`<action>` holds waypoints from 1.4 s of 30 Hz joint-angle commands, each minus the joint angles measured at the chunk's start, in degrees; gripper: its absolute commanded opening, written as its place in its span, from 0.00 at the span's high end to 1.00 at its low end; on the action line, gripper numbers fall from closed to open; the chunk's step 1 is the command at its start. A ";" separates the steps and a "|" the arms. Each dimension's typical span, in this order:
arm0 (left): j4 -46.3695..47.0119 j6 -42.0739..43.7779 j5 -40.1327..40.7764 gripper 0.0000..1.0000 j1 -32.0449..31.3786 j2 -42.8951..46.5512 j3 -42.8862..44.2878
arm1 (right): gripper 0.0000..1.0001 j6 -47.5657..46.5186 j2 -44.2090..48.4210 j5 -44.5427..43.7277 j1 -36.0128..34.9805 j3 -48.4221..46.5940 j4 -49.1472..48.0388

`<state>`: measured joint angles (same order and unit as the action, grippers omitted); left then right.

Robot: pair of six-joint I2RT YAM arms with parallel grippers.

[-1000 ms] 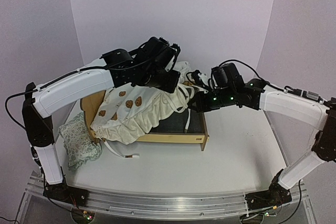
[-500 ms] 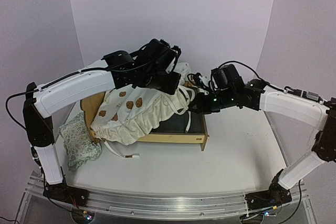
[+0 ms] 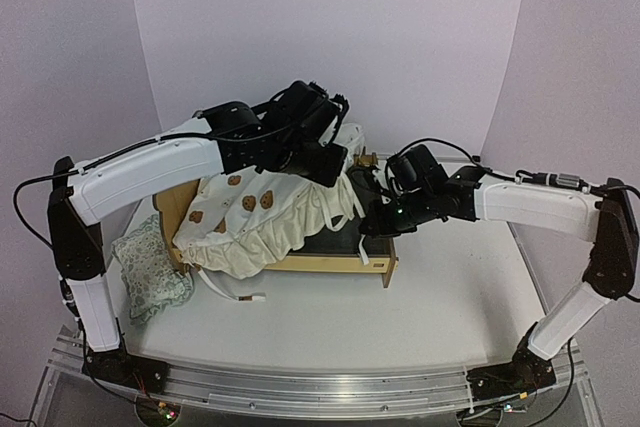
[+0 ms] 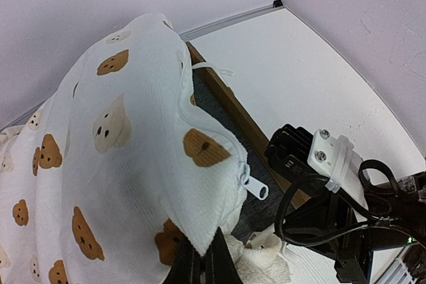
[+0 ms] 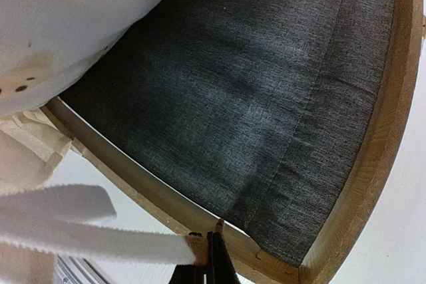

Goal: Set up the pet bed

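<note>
Plain pale lilac walls (image 3: pixel 330 27) all round, and a white table (image 3: pixel 450 287) with a straight back edge. The pet bed (image 3: pixel 330 264) sits about mid-table, a bit left of centre, with its long wooden side facing the arm bases. Most of it is buried under the cream bear-print cover (image 3: pixel 260 217), which is heaped over the left and middle of the frame. Only the right end of the dark grey base (image 5: pixel 266 98) shows. A small floral pillow (image 3: pixel 150 267) lies on the table just off the bed's left end.

The left gripper (image 4: pixel 203 261) is above the far right part of the bed, jaws pinched tight on an edge of the cover and holding that bit up off the frame; the zip pull dangles right beside it. The right gripper (image 5: pixel 212 257) is low over the bed's right end by the wooden rail, clamped closed on a white tie (image 5: pixel 86 234) from the cover.
</note>
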<state>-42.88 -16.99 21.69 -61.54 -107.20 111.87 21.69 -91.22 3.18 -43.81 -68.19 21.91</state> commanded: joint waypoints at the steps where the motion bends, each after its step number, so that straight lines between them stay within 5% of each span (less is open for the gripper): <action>1: 3.32 -0.69 0.52 1.00 0.01 -0.71 1.35 | 1.00 -2.16 -0.33 -3.18 -0.22 -1.34 -0.91; 21: 2.51 -0.14 5.69 1.00 0.78 4.24 -0.87 | 1.00 1.83 -10.17 6.84 -4.46 -17.77 -2.05; 42: 2.85 -0.33 1.83 1.00 0.81 0.95 0.43 | 1.00 -3.25 -2.84 -12.27 -4.66 0.94 -3.14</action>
<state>-43.06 -16.97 23.73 -60.77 -106.54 109.69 20.86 -98.47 -2.34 -48.19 -69.79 17.69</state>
